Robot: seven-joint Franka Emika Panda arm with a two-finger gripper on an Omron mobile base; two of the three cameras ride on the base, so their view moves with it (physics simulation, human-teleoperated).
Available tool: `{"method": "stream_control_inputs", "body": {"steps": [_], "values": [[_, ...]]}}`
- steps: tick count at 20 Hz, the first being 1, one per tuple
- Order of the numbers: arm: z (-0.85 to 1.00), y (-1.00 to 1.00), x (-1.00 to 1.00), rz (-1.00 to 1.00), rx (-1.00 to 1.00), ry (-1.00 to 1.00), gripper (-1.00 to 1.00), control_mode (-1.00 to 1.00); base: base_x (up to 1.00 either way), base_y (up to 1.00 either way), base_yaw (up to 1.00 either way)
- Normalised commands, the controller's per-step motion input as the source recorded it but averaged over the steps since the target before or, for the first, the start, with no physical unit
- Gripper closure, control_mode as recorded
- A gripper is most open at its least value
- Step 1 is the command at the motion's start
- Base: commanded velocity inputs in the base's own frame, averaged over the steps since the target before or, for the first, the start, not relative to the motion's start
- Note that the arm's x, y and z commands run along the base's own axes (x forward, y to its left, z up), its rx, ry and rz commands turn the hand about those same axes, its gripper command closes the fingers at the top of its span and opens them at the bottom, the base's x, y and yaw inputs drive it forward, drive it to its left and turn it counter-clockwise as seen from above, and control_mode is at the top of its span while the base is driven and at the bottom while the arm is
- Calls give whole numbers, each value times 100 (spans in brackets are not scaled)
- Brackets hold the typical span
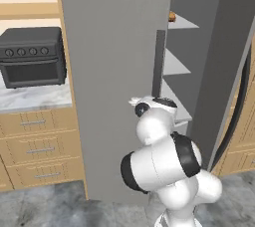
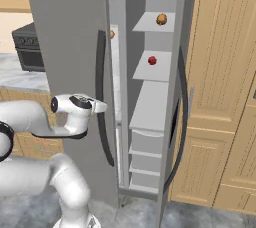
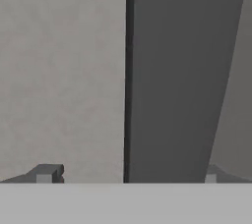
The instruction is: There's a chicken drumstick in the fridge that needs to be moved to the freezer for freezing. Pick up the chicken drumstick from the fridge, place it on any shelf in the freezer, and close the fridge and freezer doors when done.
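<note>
Facing the tall grey side-by-side unit at close range. The gripper (image 3: 128,174) hangs close in front of a grey door (image 1: 112,71), its two finger tips spread wide, nothing between them; a dark vertical bar handle (image 3: 172,75) runs up between the tips in the hand view. In the right base view the hand sits at about mid-height of that door, just beside the dark handle (image 2: 101,97). The narrow compartment, the freezer (image 2: 150,107), stands open, its own door (image 2: 176,97) swung out edge-on at the right. The chicken drumstick (image 2: 161,19), a golden-brown lump, lies on the upper grey shelf (image 2: 147,23) of the freezer; in the left base view it peeks past the door edge near the top (image 1: 172,17). A small red round thing (image 2: 152,60) rests on the shelf below. Another small brownish item (image 2: 112,34) shows through the gap beside the door; cannot tell what it is. Grey drawers (image 2: 146,142) sit low in the freezer. To the left, a dark oven (image 1: 32,56) stands on a marbled counter (image 1: 35,99) over wooden drawers (image 1: 40,149).
</note>
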Motion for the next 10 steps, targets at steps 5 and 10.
{"method": "stream_control_inputs", "body": {"steps": [5,10], "values": [[0,-11,77,0,0,2,-100,-100,0,0,0],[0,-8,83,0,0,0,-100,-100,0,0,0]]}}
